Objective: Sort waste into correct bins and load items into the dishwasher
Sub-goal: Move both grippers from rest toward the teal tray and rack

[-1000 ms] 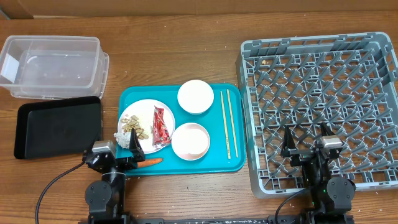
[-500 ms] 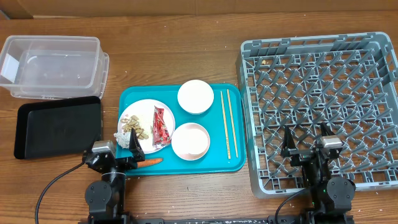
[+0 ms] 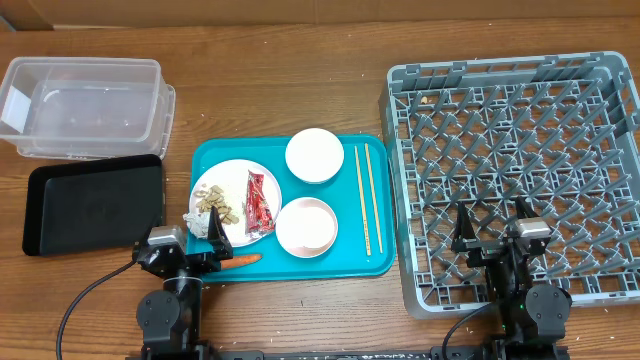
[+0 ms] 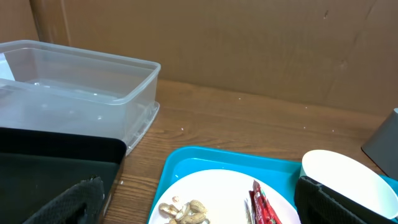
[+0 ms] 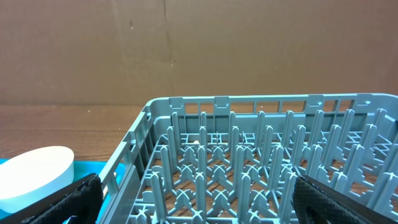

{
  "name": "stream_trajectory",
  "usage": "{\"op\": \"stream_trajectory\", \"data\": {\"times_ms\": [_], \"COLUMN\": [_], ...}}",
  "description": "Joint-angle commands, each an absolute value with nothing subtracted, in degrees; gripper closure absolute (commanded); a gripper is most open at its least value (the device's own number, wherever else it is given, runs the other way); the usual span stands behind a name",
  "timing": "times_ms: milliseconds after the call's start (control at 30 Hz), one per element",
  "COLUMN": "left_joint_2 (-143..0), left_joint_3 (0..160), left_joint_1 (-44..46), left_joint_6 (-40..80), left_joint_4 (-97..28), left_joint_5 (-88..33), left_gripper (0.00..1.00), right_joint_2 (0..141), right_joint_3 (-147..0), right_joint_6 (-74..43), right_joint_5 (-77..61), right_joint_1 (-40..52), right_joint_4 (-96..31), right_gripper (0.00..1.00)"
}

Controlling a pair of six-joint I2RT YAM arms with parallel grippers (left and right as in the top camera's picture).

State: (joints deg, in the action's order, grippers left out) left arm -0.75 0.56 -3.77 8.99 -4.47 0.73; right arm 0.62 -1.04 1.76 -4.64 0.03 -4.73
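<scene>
Gleaming clear tub (image 3: 88,110), matte black tray (image 3: 95,205), latticed grey rack (image 3: 520,140)

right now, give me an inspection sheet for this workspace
surface: wooden table, no spills seen
job's things: teal tray holds white plate with food scraps, red wrapper, paper wad; far bowl, near bowl, chopsticks; carrot at its near edge; clear tub, black tray, grey rack, no dishes loaded
clutter: pale bit in the rack's far-left corner
grippers: left gripper, right gripper, jaws open, nothing held
cables: black cable beside left arm base
surroundings: cardboard wall behind
</scene>
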Motion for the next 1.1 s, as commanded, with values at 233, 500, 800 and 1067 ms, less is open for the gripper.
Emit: {"op": "stream_trajectory", "data": {"times_ms": [233, 500, 800, 1067], "left_joint_2": [-0.3, -0.3, -0.3, -0.3], "left_joint_3": [0.3, 0.3, 0.3, 0.3], "left_joint_1": [-3.7, -3.7, -3.7, -3.7], "left_joint_6": [9.0, 9.0, 9.0, 7.9], "left_joint_4": [-4.2, -4.2, -4.2, -3.3], "left_joint_5": [1.7, 1.9, 1.9, 3.0], "left_gripper": [0.0, 0.0, 0.0, 0.0], "right_joint_2": [0.2, 0.2, 0.2, 0.2], "right_joint_3": [-0.5, -0.5, -0.5, -0.5], "right_joint_6": [2.2, 2.2, 2.2, -6.0], "right_joint_5": [-5.0, -5.0, -4.9, -1.4], "right_joint_1": [-0.1, -0.1, -0.1, -0.1], "right_joint_4": [-4.4, -4.4, -4.3, -4.5], "right_gripper": [0.0, 0.0, 0.0, 0.0]}}
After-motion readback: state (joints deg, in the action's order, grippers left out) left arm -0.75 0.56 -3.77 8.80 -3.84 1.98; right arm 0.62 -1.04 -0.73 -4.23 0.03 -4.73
